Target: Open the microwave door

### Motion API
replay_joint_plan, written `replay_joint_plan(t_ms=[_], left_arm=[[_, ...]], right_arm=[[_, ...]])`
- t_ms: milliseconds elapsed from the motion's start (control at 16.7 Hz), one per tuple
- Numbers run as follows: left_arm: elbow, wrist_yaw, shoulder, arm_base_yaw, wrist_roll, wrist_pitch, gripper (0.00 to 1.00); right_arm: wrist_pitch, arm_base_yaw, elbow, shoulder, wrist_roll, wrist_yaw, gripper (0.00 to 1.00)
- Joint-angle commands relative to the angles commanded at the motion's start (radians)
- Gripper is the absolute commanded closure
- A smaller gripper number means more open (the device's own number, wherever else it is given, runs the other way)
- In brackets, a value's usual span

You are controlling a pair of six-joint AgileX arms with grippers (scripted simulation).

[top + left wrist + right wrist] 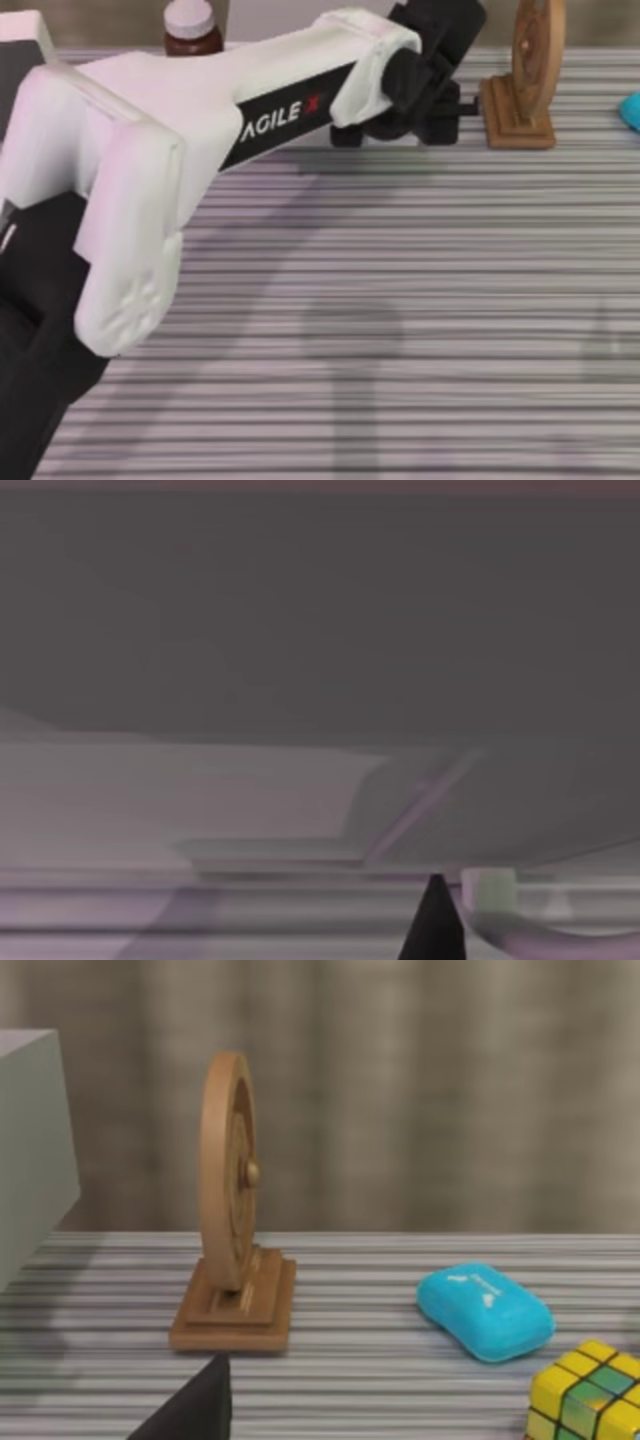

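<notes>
The left arm [200, 130] reaches from the near left corner across the surface [400, 300] to the far edge. Its tool [440, 100] sits just left of a wooden wheel on a stand [522, 85], and a brown bottle [192, 28] pokes out behind the arm. From above I cannot tell whether that tool is apart or together. Its own camera shows one black tip [435, 930] against a broad grey panel [320, 630] that fills the view, which I take to be the door seen very close. The microwave [30, 1150] is plain only from the right wrist, as a grey box at the far side, left of the wheel and apart from it. From above it is mostly hidden or out of frame. The right tool [195, 1405] shows only as a dark wedge low near the surface, so I cannot tell its state either. It looks parked, facing a blue bar [485, 1310] and a coloured cube [590, 1395]. To my eye the step in hand is the approach to the door, with no hold I can confirm. Next the left tool must find the handle bar, close on it or hook behind it, then pull along the door's arc without clipping the wheel.
</notes>
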Motion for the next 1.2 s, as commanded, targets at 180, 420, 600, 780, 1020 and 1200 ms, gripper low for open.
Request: replay_joint_plan(t_ms=[180,420,600,780,1020,1200], left_arm=[[0.000,0.000,0.000,0.000,0.000,0.000,1.00],[0.000,0.000,0.000,0.000,0.000,0.000,1.00],[0.000,0.000,0.000,0.000,0.000,0.000,1.00],[-0.078,0.002,-0.038,-0.037,-0.003,0.003,1.00],[-0.179,-0.018,-0.098,-0.034,-0.027,0.062,1.00],[-0.194,-0.021,-0.109,-0.034,-0.031,0.072,1.00]], right_arm=[[0.000,0.000,0.000,0.000,0.000,0.000,0.00],[0.000,0.000,0.000,0.000,0.000,0.000,0.00],[0.000,0.000,0.000,0.000,0.000,0.000,0.00],[0.000,0.000,0.000,0.000,0.000,0.000,0.00],[0.000,0.000,0.000,0.000,0.000,0.000,0.00],[0.000,0.000,0.000,0.000,0.000,0.000,0.00]])
